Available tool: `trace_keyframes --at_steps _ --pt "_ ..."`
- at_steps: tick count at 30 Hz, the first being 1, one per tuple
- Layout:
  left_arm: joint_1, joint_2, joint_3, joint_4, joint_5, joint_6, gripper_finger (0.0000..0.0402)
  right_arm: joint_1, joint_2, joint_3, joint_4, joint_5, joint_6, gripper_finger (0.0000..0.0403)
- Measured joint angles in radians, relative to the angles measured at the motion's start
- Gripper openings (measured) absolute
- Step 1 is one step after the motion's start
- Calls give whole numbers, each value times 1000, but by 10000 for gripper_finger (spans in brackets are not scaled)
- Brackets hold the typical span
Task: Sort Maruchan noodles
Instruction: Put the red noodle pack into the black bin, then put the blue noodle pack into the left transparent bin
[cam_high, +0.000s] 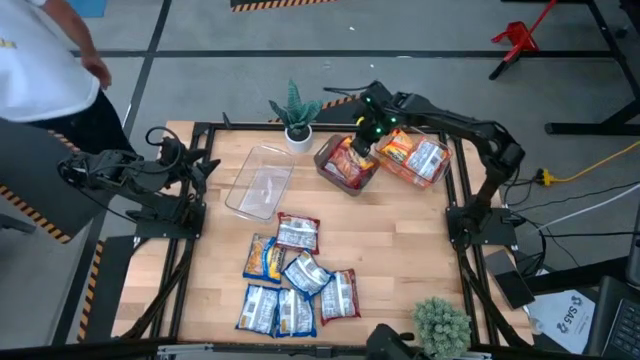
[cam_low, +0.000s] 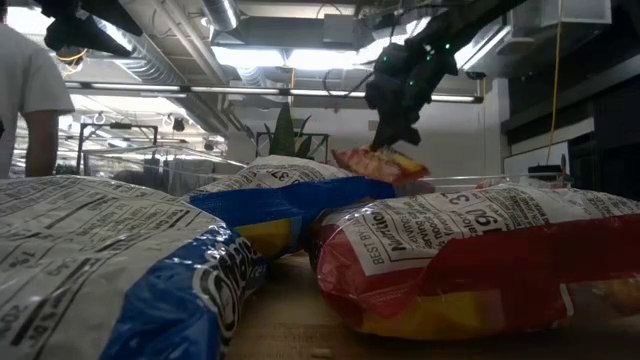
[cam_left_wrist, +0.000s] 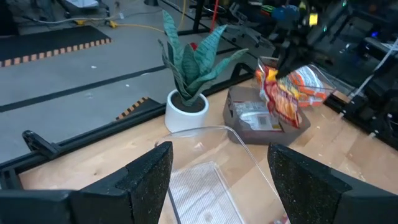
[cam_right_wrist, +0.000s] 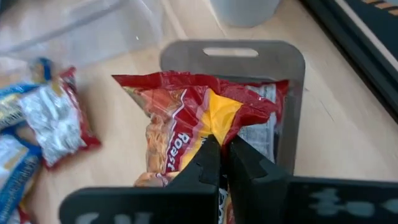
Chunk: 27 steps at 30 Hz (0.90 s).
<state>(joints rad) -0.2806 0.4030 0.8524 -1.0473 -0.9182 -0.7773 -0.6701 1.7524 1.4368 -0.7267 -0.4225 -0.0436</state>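
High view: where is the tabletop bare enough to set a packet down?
Bare wood lies between the clear bin and the grey bin, and right of the packet pile toward the bushy plant. The pile and the far-right bins are crowded; there the right gripper holds a red packet above the grey bin.

A held packet (cam_high: 352, 157) hangs over the grey bin (cam_high: 330, 172), loose packets (cam_high: 295, 275) nearer.

a potted snake plant (cam_high: 297, 112) stands at the surface's (cam_high: 400, 240) far edge, clear bin (cam_high: 260, 182) just before it, grey bin (cam_high: 335, 165) beside
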Motion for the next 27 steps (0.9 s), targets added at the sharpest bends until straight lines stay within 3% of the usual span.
trace_keyframes --at_steps 11,15,19,27 --pt "0 0 0 0 -23 -54 258 2 99 0 40 40 -120 0" --pt "0 0 0 0 -24 -55 258 10 101 0 93 112 -123 9" --pt "0 0 0 0 -24 -55 258 9 100 23 101 128 -165 48" --pt "0 0 0 -23 -23 -54 258 31 97 76 99 222 -168 169"
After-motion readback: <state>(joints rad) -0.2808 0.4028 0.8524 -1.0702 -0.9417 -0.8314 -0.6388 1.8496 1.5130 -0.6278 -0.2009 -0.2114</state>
